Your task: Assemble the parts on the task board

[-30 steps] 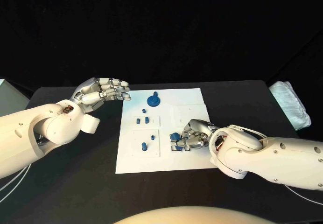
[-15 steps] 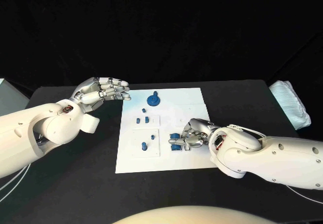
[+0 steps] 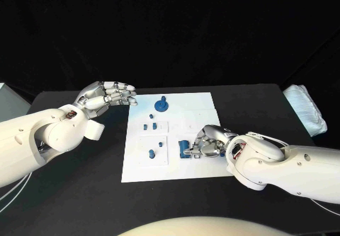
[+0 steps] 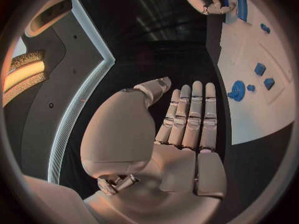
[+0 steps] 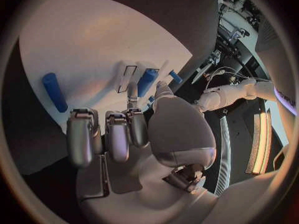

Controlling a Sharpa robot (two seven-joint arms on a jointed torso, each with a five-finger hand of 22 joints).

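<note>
- Against the earlier frames, the right robot hand (image 3: 205,145) has turned over the near right part of the task board (image 3: 198,105). The blue part under it, earlier partly hidden by the fingers, now lies as an upright bar (image 3: 184,146) at the fingertips. The left robot hand (image 3: 106,97) is where it was.
- The black surface (image 3: 78,196) carries the white task board in its middle; a pale folded cloth (image 3: 306,115) lies at the surface's far right edge.
- The left robot hand hangs over the surface just off the board's far left corner, holding nothing. In the head view its fingers are curled in; in the left wrist view they lie straight and side by side (image 4: 190,117). They touch neither board nor part.
- The right robot hand rests low over the board's near right part with its fingers (image 5: 118,134) curled down. They reach the bar, but whether they grip it or only touch it I cannot tell.
- Near the board's far edge lies a round blue part with a knob (image 3: 162,104).
- Smaller blue parts stand toward the board's left edge: two in a recess (image 3: 150,127), one long peg (image 3: 151,155) nearer the near edge.
</note>
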